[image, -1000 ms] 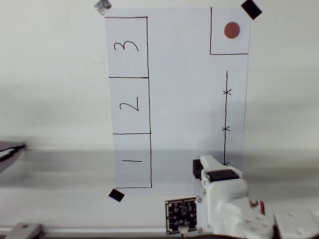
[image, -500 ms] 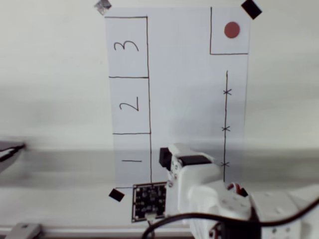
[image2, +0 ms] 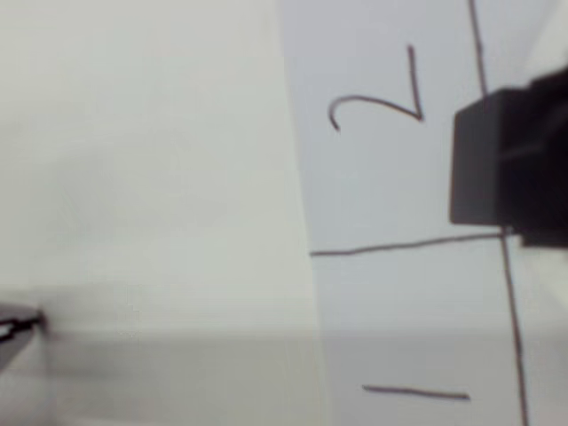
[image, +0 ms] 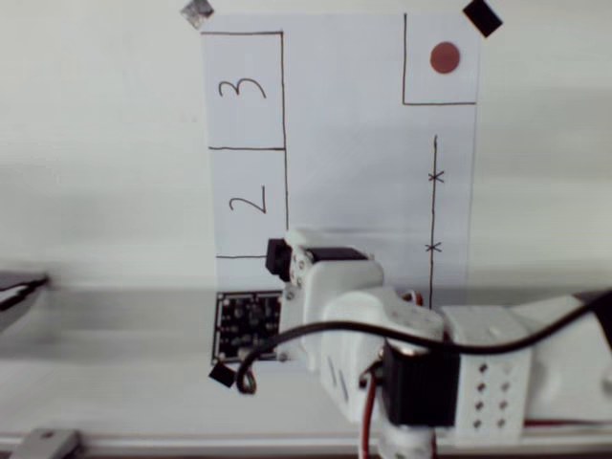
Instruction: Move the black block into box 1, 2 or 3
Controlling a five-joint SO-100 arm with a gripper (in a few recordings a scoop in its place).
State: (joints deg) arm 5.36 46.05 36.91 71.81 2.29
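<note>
Block (image2: 484,158) carried leftward, matte black cube

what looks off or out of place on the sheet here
Little stands out. The top-left tape square looks grey and crumpled, unlike the flat black one at top right. The black block sits in the gripper at box 2's lower corner.
</note>
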